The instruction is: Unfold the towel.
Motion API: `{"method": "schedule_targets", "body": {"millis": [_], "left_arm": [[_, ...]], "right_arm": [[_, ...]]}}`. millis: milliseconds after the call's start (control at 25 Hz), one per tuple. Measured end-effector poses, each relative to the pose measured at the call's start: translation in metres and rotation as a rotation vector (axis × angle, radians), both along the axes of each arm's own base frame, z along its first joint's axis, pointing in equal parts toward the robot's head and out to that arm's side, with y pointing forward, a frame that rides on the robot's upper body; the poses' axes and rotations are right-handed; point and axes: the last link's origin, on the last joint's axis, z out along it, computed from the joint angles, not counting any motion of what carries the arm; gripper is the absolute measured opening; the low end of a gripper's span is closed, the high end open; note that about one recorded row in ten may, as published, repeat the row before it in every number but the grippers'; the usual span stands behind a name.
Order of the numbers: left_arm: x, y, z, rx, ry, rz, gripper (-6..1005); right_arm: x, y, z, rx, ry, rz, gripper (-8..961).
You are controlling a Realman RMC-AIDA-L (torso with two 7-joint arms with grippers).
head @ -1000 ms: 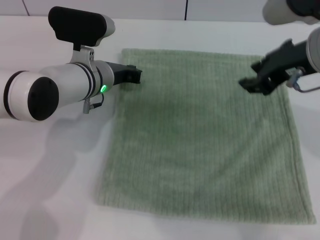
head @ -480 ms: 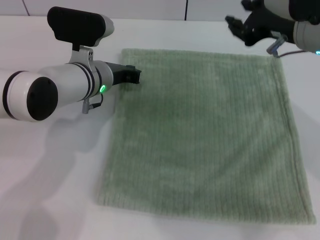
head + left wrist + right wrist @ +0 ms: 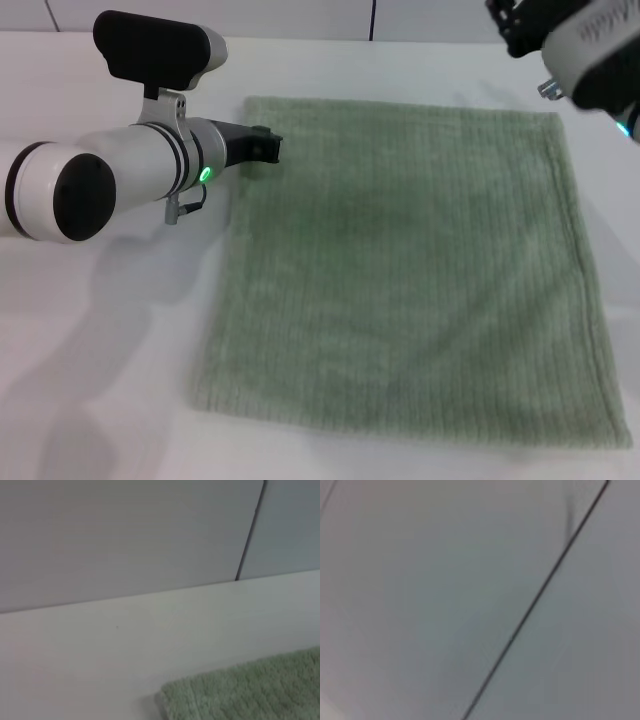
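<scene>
One towel (image 3: 410, 270), left gripper (image 3: 266, 146) at corner

Head view: high, looking forward and down, covering most of the white worktop (image 3: 90, 330) and the whole spread towel (image 3: 410, 270). Left wrist view: low and close to the worktop, facing across it to the grey wall panels (image 3: 125, 535); one towel corner (image 3: 240, 695) sits in its near foreground (this corner and the worktop are shared with the head view). Right wrist view: raised, facing only wall panel and a dark seam (image 3: 535, 600); no worktop visible.
</scene>
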Motion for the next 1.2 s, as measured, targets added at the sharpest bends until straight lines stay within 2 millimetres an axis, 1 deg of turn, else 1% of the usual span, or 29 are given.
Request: {"method": "schedule_targets", "body": {"millis": [40, 80, 120, 160, 200, 240, 320, 400, 440, 560, 600, 640, 680, 720, 760, 800, 840, 960, 1000, 1040, 1160, 1200], "left_arm": [[0.0, 0.0, 0.0, 0.0, 0.0, 0.0, -2], [0.0, 0.0, 0.001, 0.007, -0.003, -0.004, -2], [0.0, 0.0, 0.001, 0.011, -0.006, -0.007, -2], [0.0, -0.001, 0.001, 0.014, -0.009, -0.009, -2], [0.0, -0.001, 0.001, 0.02, -0.014, -0.013, -2], [0.0, -0.002, 0.002, 0.026, -0.02, -0.016, -2], [0.001, -0.005, 0.004, 0.052, -0.043, -0.03, -1], [0.0, -0.006, 0.006, 0.066, -0.053, -0.036, -1], [0.0, -0.006, 0.006, 0.066, -0.053, -0.036, -1], [-0.002, -0.013, 0.018, 0.171, -0.113, -0.077, -1], [-0.002, -0.013, 0.018, 0.171, -0.113, -0.077, -1], [-0.002, -0.013, 0.018, 0.171, -0.113, -0.077, -1], [-0.004, -0.015, 0.025, 0.222, -0.134, -0.095, -1], [-0.011, -0.024, 0.04, 0.356, -0.183, -0.14, -1], [-0.013, -0.028, 0.044, 0.395, -0.198, -0.156, -1], [-0.014, -0.031, 0.047, 0.423, -0.208, -0.168, -1], [-0.017, -0.035, 0.052, 0.472, -0.226, -0.186, -1], [-0.021, -0.042, 0.063, 0.564, -0.26, -0.225, 0], [-0.026, -0.046, 0.068, 0.609, -0.272, -0.25, 0], [-0.026, -0.046, 0.068, 0.609, -0.272, -0.25, 0], [-0.033, -0.048, 0.074, 0.647, -0.272, -0.295, 0], [-0.039, -0.051, 0.081, 0.684, -0.286, -0.337, 0]], "right_arm": [[0.0, 0.0, 0.0, 0.0, 0.0, 0.0, 402], [0.004, -0.001, -0.001, 0.04, 0.007, 0.029, 402], [0.011, -0.004, -0.005, 0.075, 0.007, 0.056, 402], [0.013, -0.006, -0.005, 0.109, 0.012, 0.084, 401], [0.021, -0.011, -0.007, 0.171, 0.015, 0.137, 401], [0.021, -0.011, -0.007, 0.171, 0.015, 0.137, 401], [0.028, -0.015, -0.006, 0.22, 0.03, 0.163, 401], [0.038, -0.017, -0.001, 0.279, 0.076, 0.157, 401], [0.038, -0.017, -0.001, 0.279, 0.076, 0.157, 401], [0.049, -0.019, 0.004, 0.324, 0.103, 0.131, 401], [0.057, -0.021, 0.006, 0.339, 0.095, 0.117, 401], [0.057, -0.021, 0.006, 0.339, 0.095, 0.117, 400], [0.061, -0.022, 0.006, 0.342, 0.088, 0.111, 400], [0.071, -0.024, 0.005, 0.343, 0.07, 0.091, 400], [0.071, -0.024, 0.005, 0.343, 0.07, 0.091, 401], [0.081, -0.025, 0.006, 0.349, 0.054, 0.064, 401], [0.081, -0.025, 0.006, 0.349, 0.054, 0.064, 402], [0.096, -0.026, 0.011, 0.379, 0.058, 0.009, 403], [0.106, -0.027, 0.016, 0.408, 0.077, -0.038, 403], [0.106, -0.027, 0.016, 0.408, 0.077, -0.038, 402], [0.116, -0.027, 0.021, 0.433, 0.108, -0.087, 402], [0.12, -0.026, 0.023, 0.44, 0.128, -0.106, 402]]}}
